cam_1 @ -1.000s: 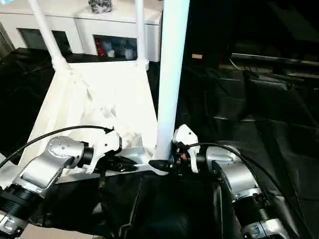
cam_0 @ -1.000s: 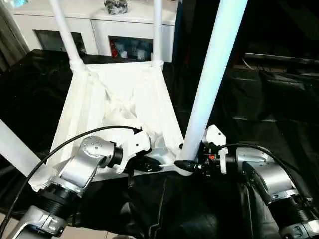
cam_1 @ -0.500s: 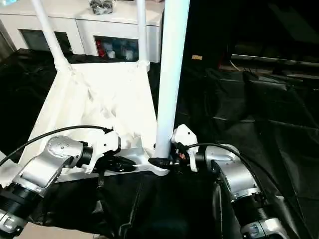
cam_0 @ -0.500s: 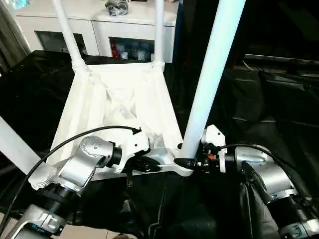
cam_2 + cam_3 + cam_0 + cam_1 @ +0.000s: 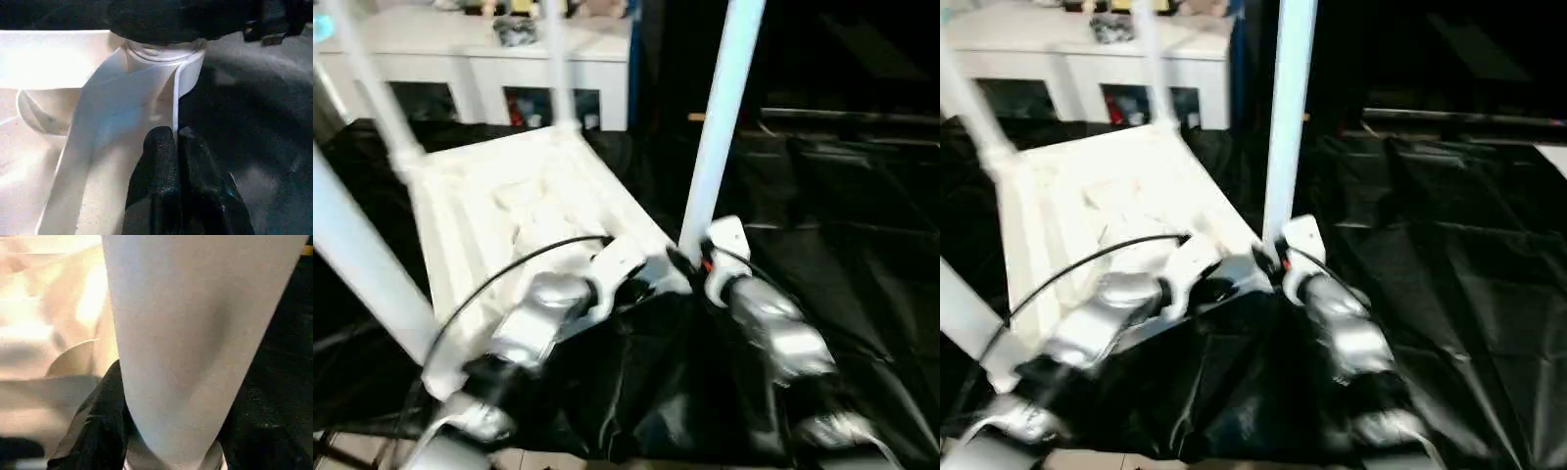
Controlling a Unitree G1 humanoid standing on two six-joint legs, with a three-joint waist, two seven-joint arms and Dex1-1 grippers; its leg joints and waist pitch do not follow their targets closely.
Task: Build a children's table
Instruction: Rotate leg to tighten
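Note:
The children's table lies upside down on the black-covered work table, its ribbed white tabletop [image 5: 509,186] facing up. White legs stand in its corner sockets. The near-right leg [image 5: 715,127] rises between my arms, and others stand at the far right [image 5: 553,69] and near left [image 5: 362,264]. My left gripper [image 5: 651,284] is shut on the tabletop's thin rim [image 5: 122,112] just beside the near-right socket. My right gripper [image 5: 690,259] clasps the base of the near-right leg [image 5: 186,342], with a black finger [image 5: 95,423] pressed against each side.
A white cabinet [image 5: 460,59] with dark glass doors stands behind the work table. The wrinkled black cover [image 5: 842,225] spreads to the right and toward me. The upright legs crowd the space above the tabletop.
The whole picture has swung and tilted, so the camera has moved. Both grippers remain at the same near-right corner. The right gripper's fingers have drawn well in around the leg.

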